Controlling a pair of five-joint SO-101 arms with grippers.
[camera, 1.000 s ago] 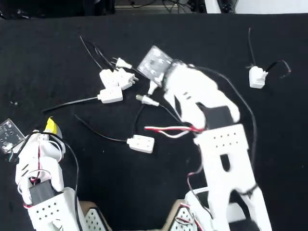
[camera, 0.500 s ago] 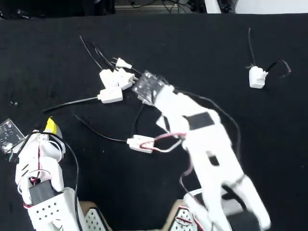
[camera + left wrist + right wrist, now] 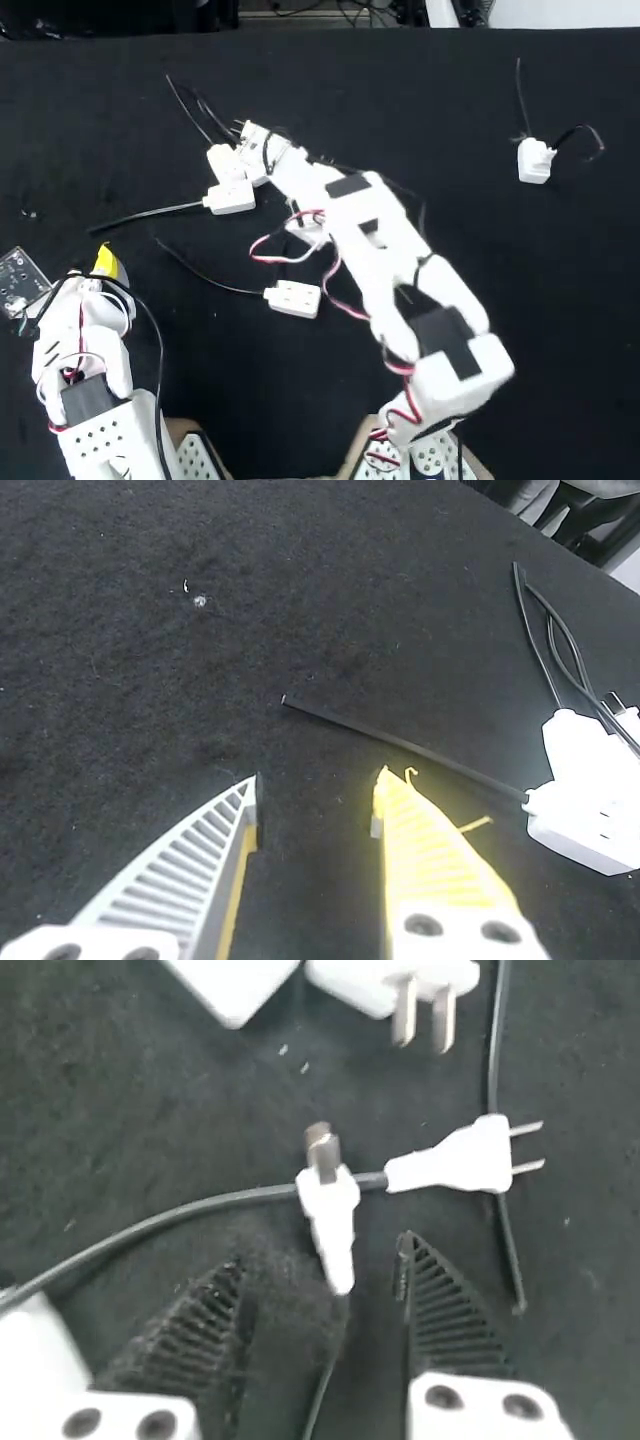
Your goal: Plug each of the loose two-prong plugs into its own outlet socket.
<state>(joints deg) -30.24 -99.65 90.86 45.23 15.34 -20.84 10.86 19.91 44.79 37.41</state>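
My right gripper [image 3: 320,1255] is open and hovers low over a small white plug [image 3: 328,1210] on a black cable; the plug lies between its dark fingers. Beside it lie a two-prong plug [image 3: 465,1155] and a bigger white plug [image 3: 400,985] with its prongs toward my gripper. From above, my right gripper [image 3: 262,145] sits over the loose plugs near the middle, right of the cluster. White outlet sockets lie at the left [image 3: 232,198], middle [image 3: 296,298] and far right [image 3: 535,160]. My left gripper [image 3: 317,778] is open over bare mat, at the front left [image 3: 105,262].
Black cables [image 3: 190,100] trail from the cluster toward the back and across the black mat [image 3: 120,80]. A thin cable [image 3: 400,742] runs to a white socket [image 3: 590,800] ahead of my left gripper. The right arm's red and white wires [image 3: 290,250] loop near the middle socket.
The right arm has come down and a little left to the loose plugs near the middle of the table. The left arm has not moved.
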